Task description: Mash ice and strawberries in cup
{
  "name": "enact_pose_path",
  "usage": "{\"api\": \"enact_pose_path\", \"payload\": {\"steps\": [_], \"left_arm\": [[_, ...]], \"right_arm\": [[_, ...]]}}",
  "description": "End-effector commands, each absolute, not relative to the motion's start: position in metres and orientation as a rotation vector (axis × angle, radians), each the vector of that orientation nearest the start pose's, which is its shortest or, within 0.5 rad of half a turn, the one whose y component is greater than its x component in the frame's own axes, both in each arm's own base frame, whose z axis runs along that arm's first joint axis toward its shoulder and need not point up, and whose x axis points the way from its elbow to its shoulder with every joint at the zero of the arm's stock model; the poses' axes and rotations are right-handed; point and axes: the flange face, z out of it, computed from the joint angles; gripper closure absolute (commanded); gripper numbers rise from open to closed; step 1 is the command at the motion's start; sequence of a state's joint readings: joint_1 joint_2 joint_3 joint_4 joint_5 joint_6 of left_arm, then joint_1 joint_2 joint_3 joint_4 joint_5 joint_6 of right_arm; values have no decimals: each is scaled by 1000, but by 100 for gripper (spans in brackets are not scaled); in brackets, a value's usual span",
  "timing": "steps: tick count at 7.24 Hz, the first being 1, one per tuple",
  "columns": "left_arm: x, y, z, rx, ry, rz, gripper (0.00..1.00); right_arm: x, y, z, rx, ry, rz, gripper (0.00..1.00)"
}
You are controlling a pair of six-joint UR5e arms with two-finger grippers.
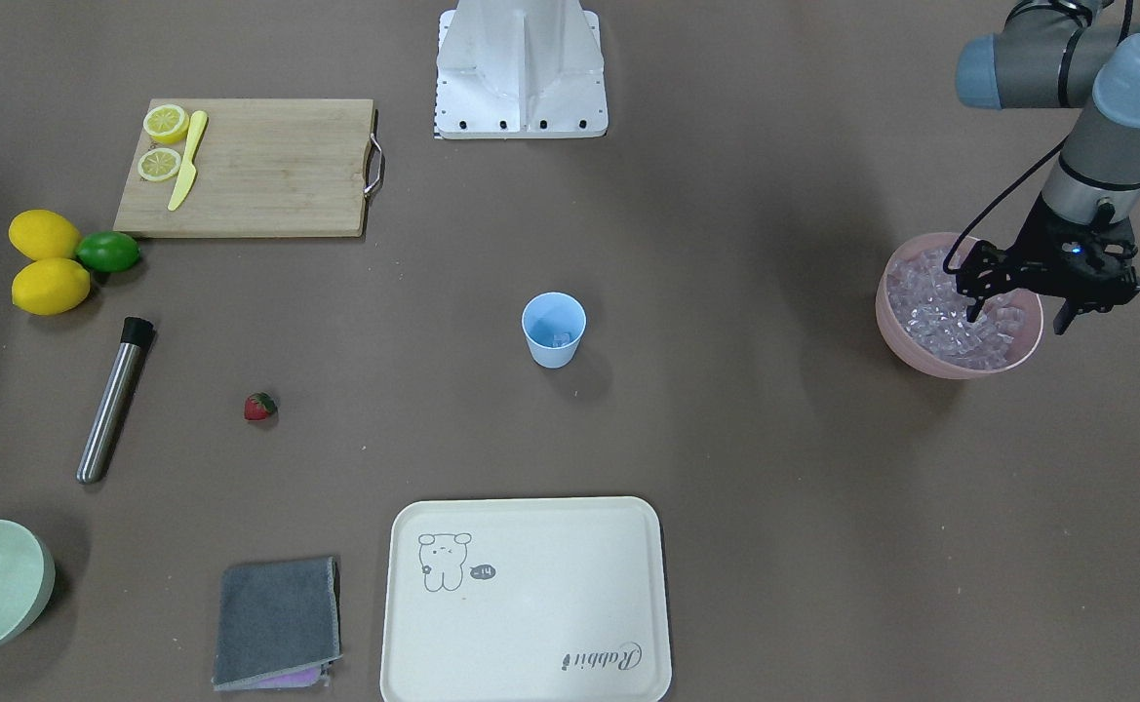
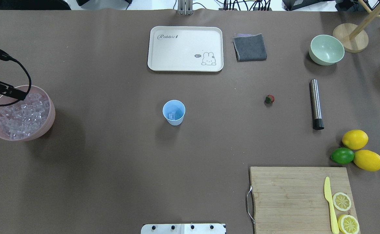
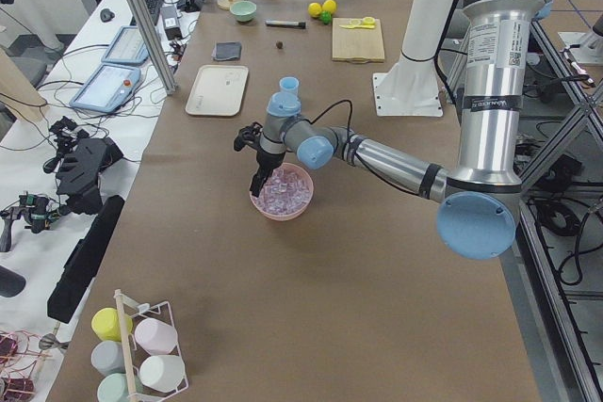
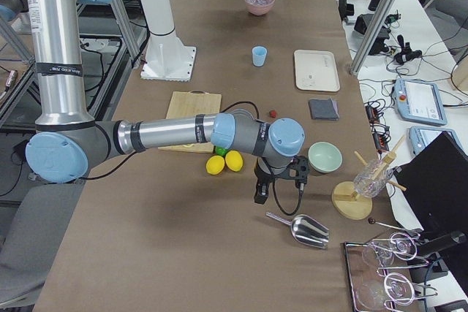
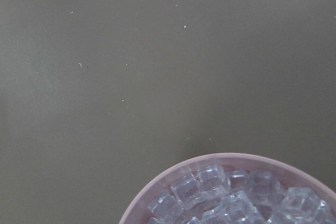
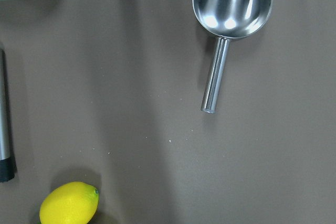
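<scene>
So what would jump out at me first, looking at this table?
Probably the pink bowl heaped with ice on the robot's far left, with the left gripper poised open over it. Next comes the small light-blue cup standing alone in the middle, a little of that ice in its bottom. Then the bright lemons and lime beside the cutting board.

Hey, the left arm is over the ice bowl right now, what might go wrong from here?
1. The left gripper stands open over the pink bowl, with one fingertip apparently close to the rim; pushing down might knock or tip the bowl.
2. The ice is small, clear and heaped; a cube might slip out on the way to the cup, which stands well away at mid-table.
</scene>
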State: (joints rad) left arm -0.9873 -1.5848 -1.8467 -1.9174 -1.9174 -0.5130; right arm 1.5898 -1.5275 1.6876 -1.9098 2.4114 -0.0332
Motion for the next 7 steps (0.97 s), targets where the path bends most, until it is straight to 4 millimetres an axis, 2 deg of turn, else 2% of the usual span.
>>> {"api": "enact_pose_path", "payload": {"steps": [1, 3, 4, 5, 6, 7], "left_arm": [[208, -486, 498, 328, 620, 118, 3], [216, -485, 505, 306, 619, 107, 5], [230, -479, 505, 287, 627, 94, 5], [235, -475, 504, 281, 630, 87, 5], [236, -474, 507, 276, 627, 89, 6], [230, -467, 519, 268, 620, 90, 6]], "right_arm": [[67, -493, 606, -146, -842, 58, 0], [64, -496, 603, -142, -842, 51, 0], [64, -496, 603, -141, -842, 51, 0], [64, -496, 603, -141, -842, 51, 0], [64, -496, 603, -141, -842, 51, 0], [64, -496, 603, -141, -842, 51, 0]]}}
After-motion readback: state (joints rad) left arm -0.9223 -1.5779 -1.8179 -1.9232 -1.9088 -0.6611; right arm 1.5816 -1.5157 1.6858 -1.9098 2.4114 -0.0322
